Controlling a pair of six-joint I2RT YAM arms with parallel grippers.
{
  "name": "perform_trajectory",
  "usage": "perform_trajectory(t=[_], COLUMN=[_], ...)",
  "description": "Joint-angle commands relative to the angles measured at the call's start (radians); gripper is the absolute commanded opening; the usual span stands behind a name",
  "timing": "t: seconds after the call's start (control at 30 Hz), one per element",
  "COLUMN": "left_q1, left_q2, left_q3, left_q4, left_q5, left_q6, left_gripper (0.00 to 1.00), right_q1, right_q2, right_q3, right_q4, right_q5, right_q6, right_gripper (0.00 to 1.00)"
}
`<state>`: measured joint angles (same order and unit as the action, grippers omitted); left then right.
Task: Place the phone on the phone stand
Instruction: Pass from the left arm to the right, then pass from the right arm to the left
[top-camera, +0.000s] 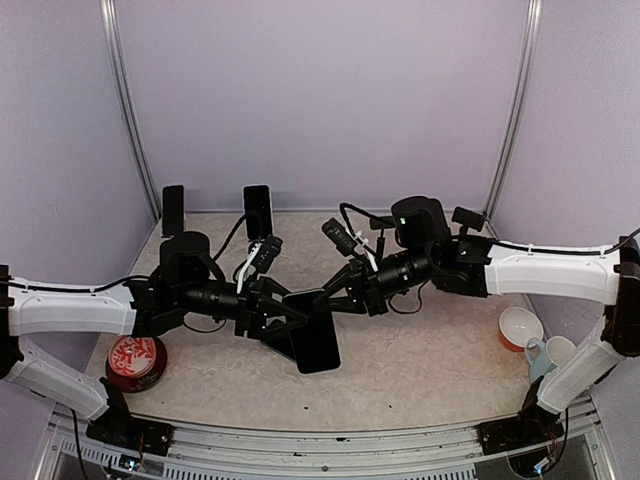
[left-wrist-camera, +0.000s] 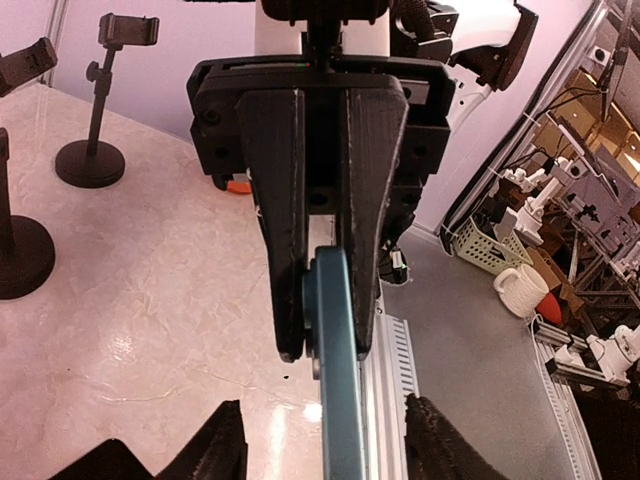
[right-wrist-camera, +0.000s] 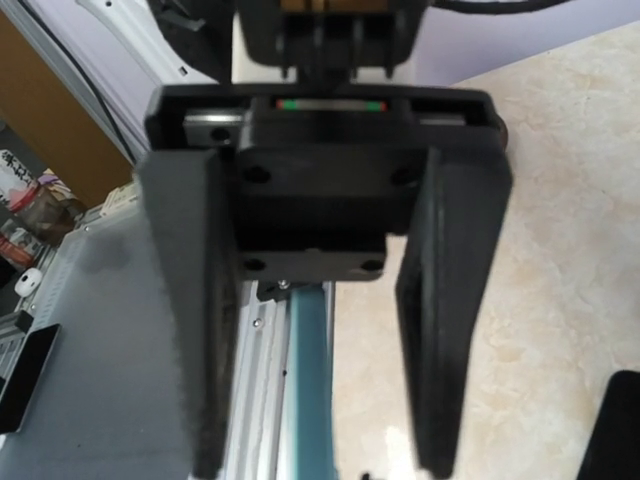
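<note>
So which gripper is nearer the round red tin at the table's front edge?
Left. The left gripper is to the right of the round red tin and slightly behind it, open around the dark phone. The right gripper sits farther right, shut on that phone.

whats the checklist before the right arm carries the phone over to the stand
1. right end effector shut on the phone: ok, its fingers clamp both faces.
2. left end effector open: ok, its fingers stand apart on either side of the phone and do not touch it.
3. left end effector clear of the phone: not ok, it straddles the phone.
4. phone stand upright, its top holder empty: ok.
5. phone turned the right way for the stand: cannot tell.
</note>
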<state>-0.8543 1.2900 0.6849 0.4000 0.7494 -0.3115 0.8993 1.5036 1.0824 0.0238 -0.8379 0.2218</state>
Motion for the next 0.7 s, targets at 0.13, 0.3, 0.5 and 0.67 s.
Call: perform_trajectory(t=[0.13, 0.3, 0.5, 0.67], left_q1=[0.0, -0.001, -0.002, -0.001], left_q2=[0.008, 0.013, 0.025, 0.031], left_q3=[0.024, 0.025, 0.024, 0.021], left_q4=[0.034, 0.039, 0.057, 0.074], left_q5=[-0.005, -0.008, 0.01, 0.023], left_q6=[0.005, 0.0, -0.013, -0.024], left_gripper=[0.77, 0.82, 0.72, 0.46], right_q1=[-0.007, -0.009, -0.012, -0.028], right_q2=[-0.102, -0.143, -0.17, -0.191], right_q3=[-0.035, -0.074, -0.105, -0.138], right_q4=[0.183, 0.261, 0.309, 0.361], right_q5=[0.006, 0.03, 0.075, 0.112], right_q6=[0.041, 0.073, 0.097, 0.131], right_gripper=[0.0, 0.0, 0.0, 0.0])
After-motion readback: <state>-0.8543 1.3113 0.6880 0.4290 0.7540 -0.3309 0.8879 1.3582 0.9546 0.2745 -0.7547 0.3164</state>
